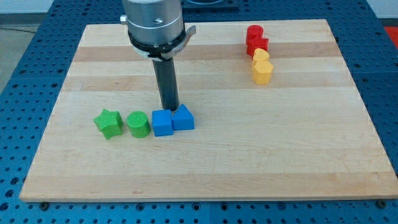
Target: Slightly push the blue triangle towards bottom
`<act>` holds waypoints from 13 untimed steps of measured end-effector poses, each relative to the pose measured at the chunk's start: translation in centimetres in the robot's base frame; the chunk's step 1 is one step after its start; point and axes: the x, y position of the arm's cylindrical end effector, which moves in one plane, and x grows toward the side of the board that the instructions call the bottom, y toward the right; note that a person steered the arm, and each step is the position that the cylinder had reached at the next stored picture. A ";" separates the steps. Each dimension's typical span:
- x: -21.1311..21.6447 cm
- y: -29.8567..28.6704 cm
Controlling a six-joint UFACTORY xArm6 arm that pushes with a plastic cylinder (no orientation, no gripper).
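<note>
The blue triangle point(183, 117) sits near the middle of the wooden board point(205, 168), touching a blue cube point(162, 122) on its left. My tip point(170, 109) stands just above the seam between these two blue blocks, at their top edges, close to or touching them. The rod hangs straight down from the grey arm head point(154, 25) at the view's top.
A green star point(108, 122) and a green cylinder point(138, 124) lie in a row left of the blue cube. At the view's top right, two red blocks point(255, 38) and two yellow blocks point(262, 66) form a column. Blue perforated table surrounds the board.
</note>
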 end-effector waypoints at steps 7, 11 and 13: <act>0.0 0.8; 0.9 1.7; 1.2 1.8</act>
